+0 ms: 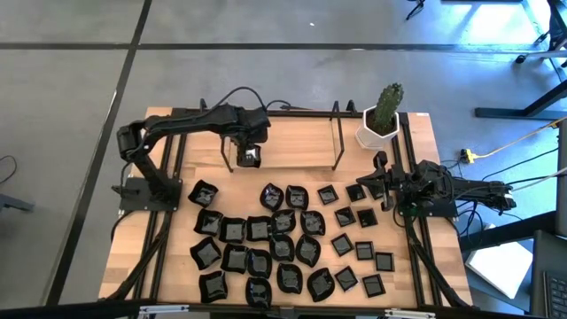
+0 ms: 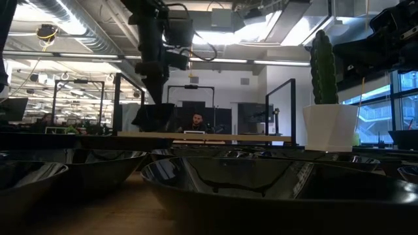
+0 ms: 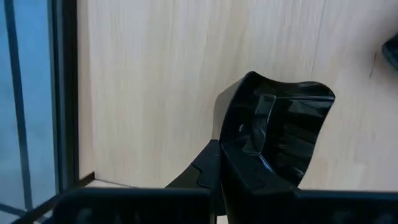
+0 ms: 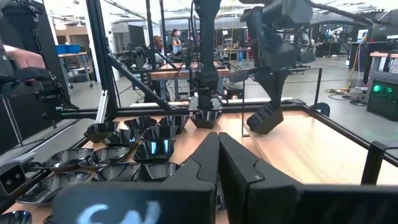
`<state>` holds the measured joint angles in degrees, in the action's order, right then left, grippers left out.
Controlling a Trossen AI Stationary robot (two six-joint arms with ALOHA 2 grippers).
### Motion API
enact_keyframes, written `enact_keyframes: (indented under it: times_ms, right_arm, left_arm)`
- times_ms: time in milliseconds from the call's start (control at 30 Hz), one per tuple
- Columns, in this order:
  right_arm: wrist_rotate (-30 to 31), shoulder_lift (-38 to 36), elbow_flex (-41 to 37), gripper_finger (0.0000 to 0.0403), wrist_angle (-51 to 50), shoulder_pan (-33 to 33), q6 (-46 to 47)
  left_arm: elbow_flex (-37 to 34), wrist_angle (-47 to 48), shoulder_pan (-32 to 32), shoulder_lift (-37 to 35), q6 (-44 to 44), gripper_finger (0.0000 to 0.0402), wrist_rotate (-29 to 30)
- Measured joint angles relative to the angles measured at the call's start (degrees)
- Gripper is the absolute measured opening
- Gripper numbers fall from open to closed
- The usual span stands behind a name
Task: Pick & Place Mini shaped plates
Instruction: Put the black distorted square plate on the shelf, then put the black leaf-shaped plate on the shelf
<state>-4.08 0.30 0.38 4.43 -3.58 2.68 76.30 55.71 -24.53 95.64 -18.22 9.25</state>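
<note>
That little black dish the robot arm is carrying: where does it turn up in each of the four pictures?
High view: the held dish hangs from the left gripper over bare wood, upper middle.
Low view: the dark shape left of centre, above the table.
Left wrist view: just right of centre, pinched between the fingers.
Right wrist view: right of centre, hanging from the far arm.
Shared landmark: the bare wooden tabletop beneath it.

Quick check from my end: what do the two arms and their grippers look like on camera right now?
Both arms are black, built of jointed segments. The left arm has black cables looping off it near the wrist; the left gripper has two angular, glossy black fingers. The right arm trails black cables, with a yellow one beside it. The right gripper has two flat, matte black fingers that taper to a point.
</note>
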Motion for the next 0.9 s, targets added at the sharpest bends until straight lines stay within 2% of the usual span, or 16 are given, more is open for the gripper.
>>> enact_keyframes:
  times_ms: [233, 567, 800, 900]
  right_arm:
    - [0.0, 0.0, 0.0, 0.0011, 0.0, 0.0, 0.0]
    - [0.0, 0.0, 0.0, 0.0011, 0.0, 0.0, -0.1]
    - [0.0, 0.0, 0.0, 0.0011, 0.0, 0.0, 0.0]
    - [0.0, 0.0, 0.0, 0.0011, 0.0, 0.0, -0.1]
  left_arm:
    - [0.0, -0.1, -0.5, 2.4, -0.6, 0.0002, 1.8]
    - [0.0, -0.5, -0.7, 2.8, -0.6, 0.0022, 3.8]
    - [0.3, -1.0, -0.7, 2.8, -0.3, 0.0048, 5.5]
    - [2.8, 0.4, -0.1, 2.6, 0.2, 0.0064, 6.5]
